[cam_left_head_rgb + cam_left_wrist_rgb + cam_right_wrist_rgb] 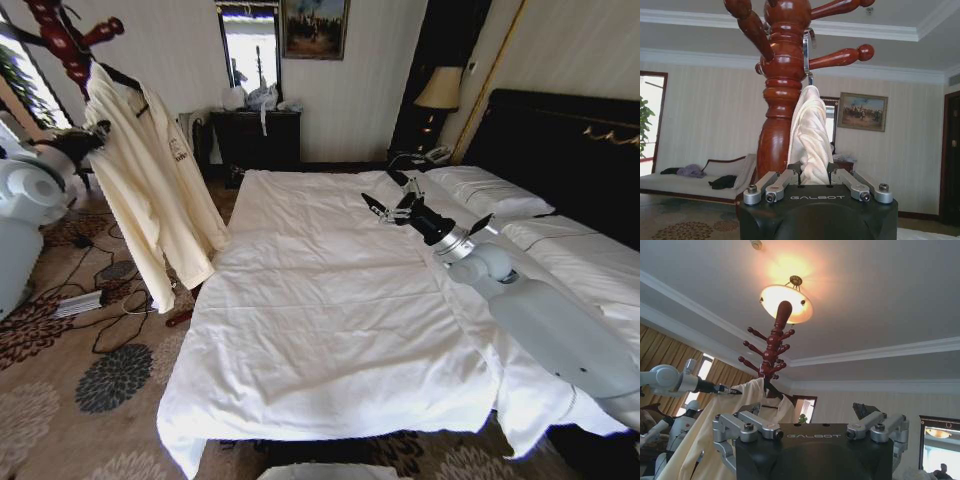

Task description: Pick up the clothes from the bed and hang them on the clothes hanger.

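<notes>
The pale cream clothes (150,190) hang from the dark-red clothes hanger (60,35), left of the bed (320,300). In the left wrist view the clothes (810,135) drop from a metal hook on the clothes hanger (782,75), and my left gripper (813,170) is shut on a fold of them. The left gripper (85,143) holds them at shoulder height. My right gripper (385,195) hovers open over the white duvet near the pillows, holding nothing. From the right wrist, the clothes (705,440) drape below the clothes hanger (772,347), with the left gripper (732,390) at their shoulder.
A dark dresser (255,135) stands at the far wall and a lamp (438,88) beside the black headboard (570,140). Cables and a power strip (80,302) lie on the patterned carpet below the hanging garment. A sofa (695,180) sits behind the stand.
</notes>
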Available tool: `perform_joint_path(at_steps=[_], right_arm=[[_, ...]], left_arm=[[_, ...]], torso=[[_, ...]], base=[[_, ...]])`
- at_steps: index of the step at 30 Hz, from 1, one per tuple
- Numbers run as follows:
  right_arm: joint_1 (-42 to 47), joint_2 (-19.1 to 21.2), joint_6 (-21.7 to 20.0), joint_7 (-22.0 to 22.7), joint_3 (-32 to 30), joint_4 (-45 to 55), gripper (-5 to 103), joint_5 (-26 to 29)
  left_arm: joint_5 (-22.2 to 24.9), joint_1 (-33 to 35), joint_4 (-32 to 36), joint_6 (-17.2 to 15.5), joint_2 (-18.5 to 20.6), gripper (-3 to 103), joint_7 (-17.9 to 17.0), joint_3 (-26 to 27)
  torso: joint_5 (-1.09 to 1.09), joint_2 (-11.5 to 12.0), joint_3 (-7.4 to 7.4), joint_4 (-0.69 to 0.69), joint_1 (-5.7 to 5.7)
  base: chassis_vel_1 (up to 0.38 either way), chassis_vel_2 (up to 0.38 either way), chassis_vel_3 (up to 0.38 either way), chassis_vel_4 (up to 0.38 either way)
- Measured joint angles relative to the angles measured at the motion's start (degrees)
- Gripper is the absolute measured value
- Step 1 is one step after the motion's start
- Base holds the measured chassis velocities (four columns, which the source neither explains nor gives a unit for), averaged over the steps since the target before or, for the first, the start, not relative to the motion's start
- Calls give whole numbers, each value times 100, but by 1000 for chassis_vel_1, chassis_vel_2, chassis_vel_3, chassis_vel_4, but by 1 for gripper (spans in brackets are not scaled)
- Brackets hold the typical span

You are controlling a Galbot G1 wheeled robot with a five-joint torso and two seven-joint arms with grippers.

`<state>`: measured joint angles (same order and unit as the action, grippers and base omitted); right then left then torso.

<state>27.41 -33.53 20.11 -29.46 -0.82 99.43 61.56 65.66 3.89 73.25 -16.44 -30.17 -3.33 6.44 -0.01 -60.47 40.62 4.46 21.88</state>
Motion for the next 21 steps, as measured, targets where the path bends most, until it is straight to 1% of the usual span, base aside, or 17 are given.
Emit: perform_joint_path(at_steps=[3,10,19,21], right_arm=[[0,-21,5,-3,8,-8,100,-9],[23,-13,25,-23,7,-20,100,-22],[66,32,33,-29,-33,28,100,-23],[118,76,38,-28,-79,75,100,-23]], left_arm=[[-43,-153,-174,-1,-30,22,113,-89],[-87,-255,-304,-42,-60,22,239,-179],[-115,-474,-461,-178,-181,22,426,-349],[-95,-495,-461,-255,-208,22,459,-380]], torso=[[1,0,0,1,1],[1,0,0,0,-1],[1,0,0,0,0],[1,0,0,1,0]], base=[[0,0,0,0],[0,0,0,0],[0,0,0,0],[0,0,0,0]])
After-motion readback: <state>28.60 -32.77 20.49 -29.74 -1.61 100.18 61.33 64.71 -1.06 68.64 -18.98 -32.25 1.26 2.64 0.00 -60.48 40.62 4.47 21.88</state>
